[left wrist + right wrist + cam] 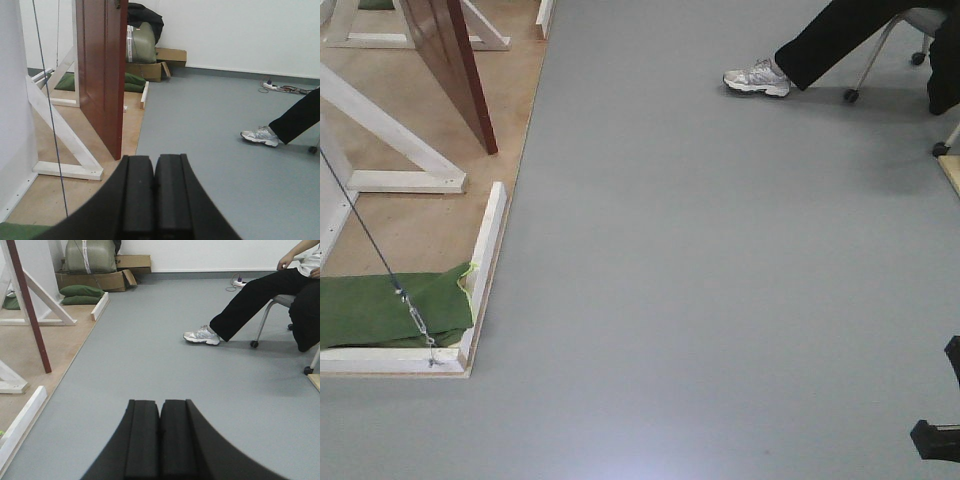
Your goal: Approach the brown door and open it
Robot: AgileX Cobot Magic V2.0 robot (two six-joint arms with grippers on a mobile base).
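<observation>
Two grippers are seen, and both are clenched on nothing: the left gripper [154,192] has its jaws pressed pad to pad, and the right gripper [160,437] likewise. The brown door [102,75] is found ahead and to the left of both, standing upright over the plywood platform [420,225], close to the platform's right edge where it meets the grey floor [720,250]. Its long axis runs vertically, and its narrow free edge is turned toward the left wrist camera, so the leaf is judged to be standing at an angle rather than flush in a frame. In the right wrist view it is reduced to a thin leaning strip near the left margin, well apart from the jaws. The left arm is therefore judged the nearer one. No lever handle can be made out in any view; mostly the lower leaf is shown. White frame braces [65,170] are set just beside the door on the platform. An approach forward and to the left is judged necessary before the door can be reached.
</observation>
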